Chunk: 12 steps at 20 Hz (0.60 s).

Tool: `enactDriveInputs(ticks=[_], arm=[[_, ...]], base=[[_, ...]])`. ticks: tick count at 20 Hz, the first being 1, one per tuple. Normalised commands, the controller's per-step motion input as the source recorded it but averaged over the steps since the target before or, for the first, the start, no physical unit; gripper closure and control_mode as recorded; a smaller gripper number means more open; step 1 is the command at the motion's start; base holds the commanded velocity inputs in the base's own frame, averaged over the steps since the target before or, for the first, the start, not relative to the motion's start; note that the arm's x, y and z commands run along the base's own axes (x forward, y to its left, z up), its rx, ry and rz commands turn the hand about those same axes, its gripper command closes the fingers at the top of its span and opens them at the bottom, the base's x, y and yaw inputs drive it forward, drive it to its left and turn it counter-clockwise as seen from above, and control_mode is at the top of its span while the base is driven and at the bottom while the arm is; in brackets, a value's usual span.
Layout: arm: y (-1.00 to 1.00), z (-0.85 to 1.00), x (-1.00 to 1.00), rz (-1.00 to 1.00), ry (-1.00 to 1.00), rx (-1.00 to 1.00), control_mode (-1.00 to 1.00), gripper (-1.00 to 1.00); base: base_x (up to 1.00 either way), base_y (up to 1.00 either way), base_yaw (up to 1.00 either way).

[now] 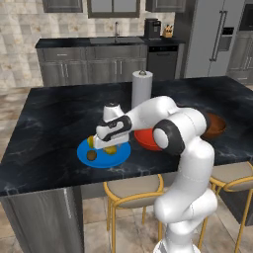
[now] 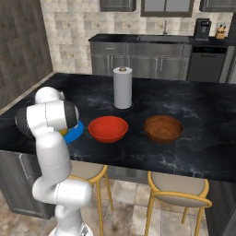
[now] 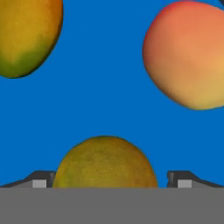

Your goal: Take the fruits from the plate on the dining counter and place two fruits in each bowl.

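**Open gripper hanging low over the blue plate, one fruit between its fingertips**

The gripper (image 3: 112, 181) is standing spread wide in the hand view, its two dark fingertips (image 3: 39, 180) showing at either side near the bottom, and an olive-yellow fruit (image 3: 105, 162) is sitting in the gap between them (whether either tip is touching its skin cannot be told). Nothing is being clamped. Beyond it on the blue plate (image 3: 109, 96) a yellow-green fruit (image 3: 27, 35) is lying toward the upper left of that view and a peach-orange fruit (image 3: 188, 54) toward the upper right, both apart from the fingertips and from each other.

From the left base view, the white arm is bending down over the dining counter (image 1: 49, 123), its hand (image 1: 112, 131) reaching low above the plate (image 1: 106, 159), which is lying near the counter's front edge. A dark brown fruit (image 1: 92, 155) is resting on the near left part of the plate, just beside the hand, and bits of yellow fruit are peeking out on either side of the hand (which ones they are is unclear from here).

The red bowl (image 2: 108, 129) is sitting just beside the plate (image 2: 74, 133), to its right, and the dark brown bowl (image 2: 163, 128) is further right, a little apart from the red one. Both bowls are standing with nothing inside. A paper towel roll (image 2: 122, 87) is standing upright behind the red bowl.
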Motion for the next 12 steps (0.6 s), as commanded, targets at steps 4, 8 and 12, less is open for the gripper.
enactDriveInputs(ticks=[4,8,12], arm=[[0.00,-0.17,0.00,0.00,0.00,0.00,-1.00,-1.00],[0.00,0.00,0.00,0.00,0.01,0.00,-1.00,1.00],[0.00,0.03,-0.04,0.00,-0.03,0.00,-1.00,1.00]], base=[[0.00,0.00,0.00],[0.00,0.00,0.00],[0.00,0.00,0.00]])
